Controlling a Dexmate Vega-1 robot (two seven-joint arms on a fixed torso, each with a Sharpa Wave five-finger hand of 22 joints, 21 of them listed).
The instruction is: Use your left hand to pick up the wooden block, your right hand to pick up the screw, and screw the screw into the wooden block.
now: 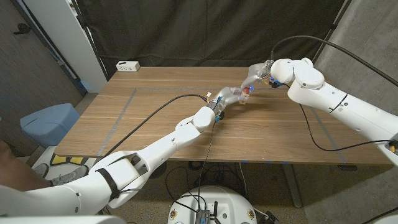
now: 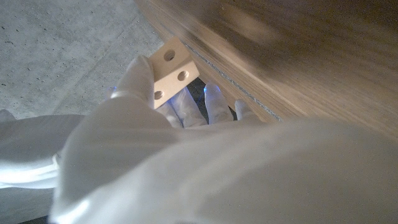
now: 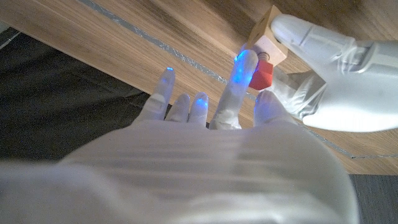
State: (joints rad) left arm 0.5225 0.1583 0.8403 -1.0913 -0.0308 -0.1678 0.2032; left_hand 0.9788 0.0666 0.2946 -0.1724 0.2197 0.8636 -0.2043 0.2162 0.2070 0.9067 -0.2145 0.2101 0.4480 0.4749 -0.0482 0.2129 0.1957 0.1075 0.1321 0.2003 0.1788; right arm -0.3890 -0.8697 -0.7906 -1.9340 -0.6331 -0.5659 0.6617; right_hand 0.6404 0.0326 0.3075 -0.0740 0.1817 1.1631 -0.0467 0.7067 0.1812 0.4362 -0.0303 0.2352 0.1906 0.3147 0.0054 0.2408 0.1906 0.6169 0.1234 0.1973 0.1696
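Now my left hand grips the wooden block above the wooden surface, fingers wrapped around it. My right hand pinches the red-headed screw against the block's face; its tip seems seated in a hole, though blur hides it.

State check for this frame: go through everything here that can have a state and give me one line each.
wooden block: held off the table in the left hand, holes visible on its faces.
screw: red head, against the block, pinched by the right hand.
left hand: grips the block.
right hand: fingers on the screw.
white box: resting at the table's far left corner.
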